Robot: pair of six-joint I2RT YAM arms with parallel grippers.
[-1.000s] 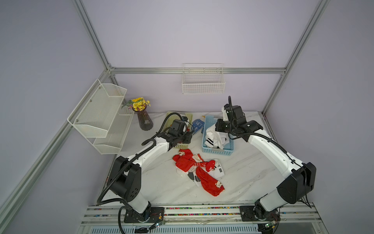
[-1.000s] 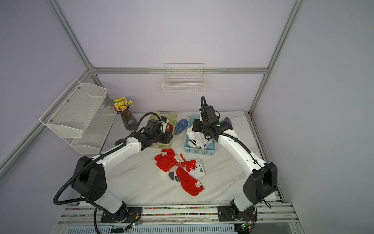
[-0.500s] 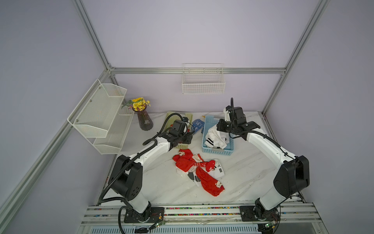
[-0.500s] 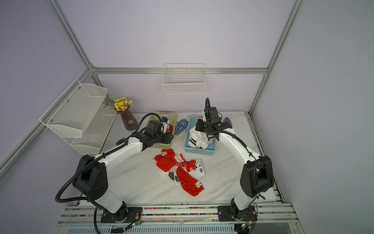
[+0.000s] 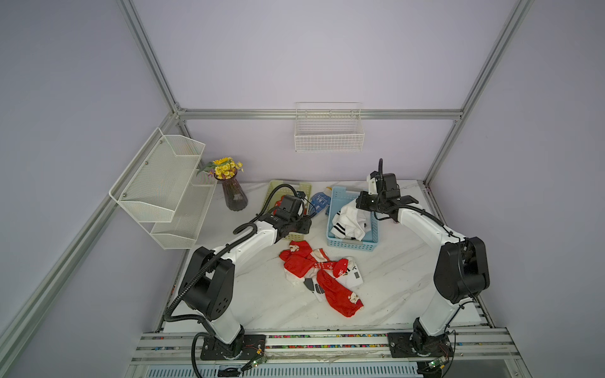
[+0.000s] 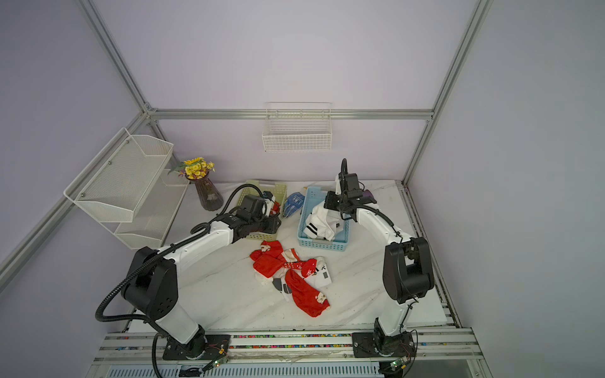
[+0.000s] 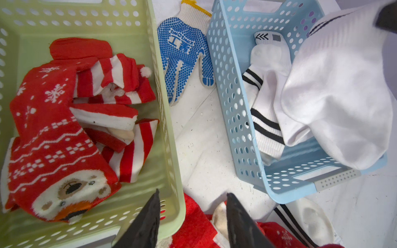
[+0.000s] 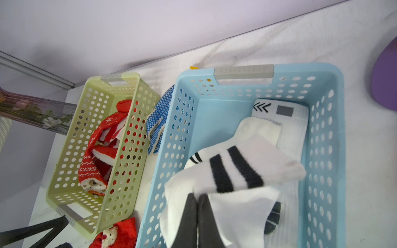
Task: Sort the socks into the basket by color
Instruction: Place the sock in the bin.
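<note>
The white sock with black stripes (image 8: 236,169) hangs from my right gripper (image 8: 197,196), whose jaws are pressed together on a fold of its fabric. It hangs over the blue basket (image 8: 322,137), and its lower part touches the white socks (image 8: 285,120) lying inside.

To drop it well, I judge I should bring it lower and toward the middle of the basket before letting go. In the left wrist view part of the sock seems to bulge past one wall. A soft sock released there could drape over the rim or slide out onto the table (image 5: 393,294). Opening the jaws wide and lifting straight up should stop the knit from clinging to them.

Just beside stands the green basket (image 7: 171,150), which holds the red socks (image 7: 53,120). Between the two baskets lies a blue dotted glove (image 7: 184,55), which I leave alone. My left gripper (image 7: 192,193) hovers over the green basket's near rim, jaws partly apart and gripping nothing. The mixed pile of red and white socks (image 5: 314,271) lies on the table nearer the arm bases, so more picks remain.
</note>
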